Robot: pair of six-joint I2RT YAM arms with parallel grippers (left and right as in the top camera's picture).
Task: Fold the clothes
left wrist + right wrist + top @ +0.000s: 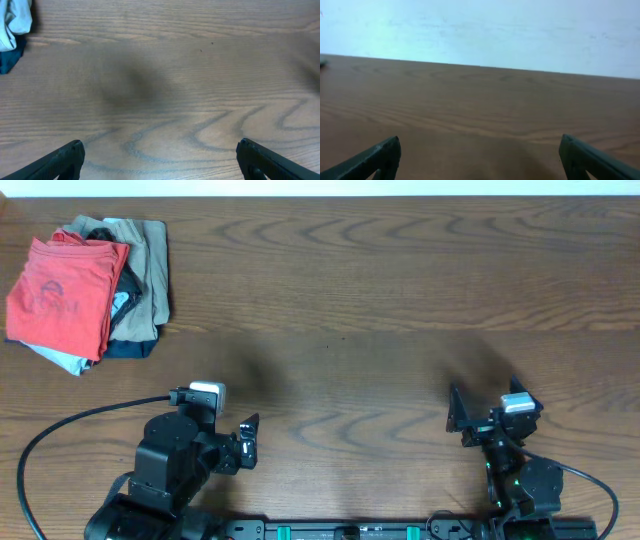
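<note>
Coral-red cotton T-shirt (60, 295): folded into a rough rectangle, faint dark print facing up, slightly skewed, lying atop a garment pile (142, 280) at far-left corner of wooden table (400, 280)

The T-shirt (60, 295) lies atop a pile of garments (135, 310) at the table's (380, 300) ten o'clock corner. The left gripper (250, 442) sits at seven o'clock and the right gripper (458, 418) at five, both well apart from the pile.

Both arms were matte black: the bulkier left arm (170, 465) had a thin black cable (60, 430) looping leftward, the slimmer right arm (525, 480) specks of green light. White blocks (207, 392) capped the wrists; the fingers (62, 159) were dark wedges
</note>
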